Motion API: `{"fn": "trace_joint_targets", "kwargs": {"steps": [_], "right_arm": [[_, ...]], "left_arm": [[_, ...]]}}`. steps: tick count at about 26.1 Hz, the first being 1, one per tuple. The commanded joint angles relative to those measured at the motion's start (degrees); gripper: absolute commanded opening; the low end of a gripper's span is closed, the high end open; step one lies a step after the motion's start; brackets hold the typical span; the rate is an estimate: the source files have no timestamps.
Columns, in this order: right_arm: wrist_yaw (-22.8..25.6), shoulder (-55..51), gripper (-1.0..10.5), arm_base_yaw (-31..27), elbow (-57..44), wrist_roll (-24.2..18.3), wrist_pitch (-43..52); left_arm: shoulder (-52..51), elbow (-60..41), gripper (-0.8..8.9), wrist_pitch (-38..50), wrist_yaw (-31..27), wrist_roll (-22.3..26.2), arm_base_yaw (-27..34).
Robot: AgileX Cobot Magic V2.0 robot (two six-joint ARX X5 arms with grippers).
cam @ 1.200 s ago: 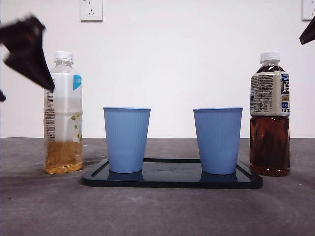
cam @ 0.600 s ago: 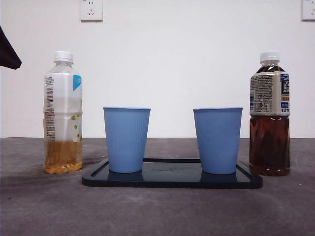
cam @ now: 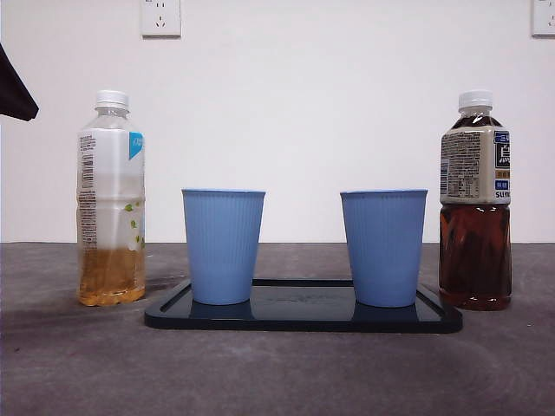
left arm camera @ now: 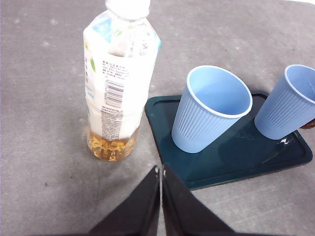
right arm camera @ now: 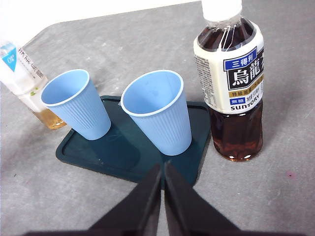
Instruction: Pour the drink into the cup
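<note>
Front view: two blue cups are standing upright on a dark tray [cam: 303, 320], the left cup [cam: 223, 246] and the right cup [cam: 383, 247] well apart from each other, both looking empty from the wrist views. A pale tea bottle [cam: 111, 198] with only a little amber liquid at its base is standing on the grey surface [cam: 277, 373] just beside the tray's left end, white cap on. A dark oolong bottle [cam: 475, 200], mostly full and capped, is standing just beside the tray's right end. The left end effector [left arm camera: 160, 169] is hanging clenched, its two black jaws pressed together with nothing between them; the pale bottle is sitting just ahead of it and the left cup is near, off to one side. The right end effector [right arm camera: 163, 167] is likewise clenched and holding nothing, hovering near the right cup, with the oolong bottle just beyond and to the side.
</note>
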Motion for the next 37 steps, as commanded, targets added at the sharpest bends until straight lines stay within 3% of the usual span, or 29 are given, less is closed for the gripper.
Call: {"fn": "trace_joint_targets", "kwargs": {"steps": [1, 5, 10, 14, 20, 37], "right_arm": [[0.0, 0.1, 0.1, 0.3, 0.8, 0.6, 0.6], [0.0, 0.1, 0.1, 0.3, 0.8, 0.6, 0.6], [0.0, 0.1, 0.1, 0.3, 0.8, 0.6, 0.6], [0.0, 0.1, 0.1, 0.3, 0.8, 0.6, 0.6], [0.0, 0.1, 0.1, 0.3, 0.8, 0.6, 0.6], [0.0, 0.1, 0.1, 0.3, 0.8, 0.6, 0.6]], "left_arm": [[-3.1, 0.7, 0.06, 0.1, -0.4, 6.9, 0.6], [-12.9, -0.3, 0.06, -0.2, -0.6, 17.6, 7.9], [-23.1, -8.9, 0.06, 8.3, -1.1, 23.3, 19.7], [-30.8, -19.7, 0.06, 14.4, -2.1, 23.5, 25.3], [-37.0, -29.0, 0.06, 14.3, -2.1, 23.5, 27.7], [-37.0, -31.8, 0.06, 12.8, -2.1, 23.5, 27.7]]}}
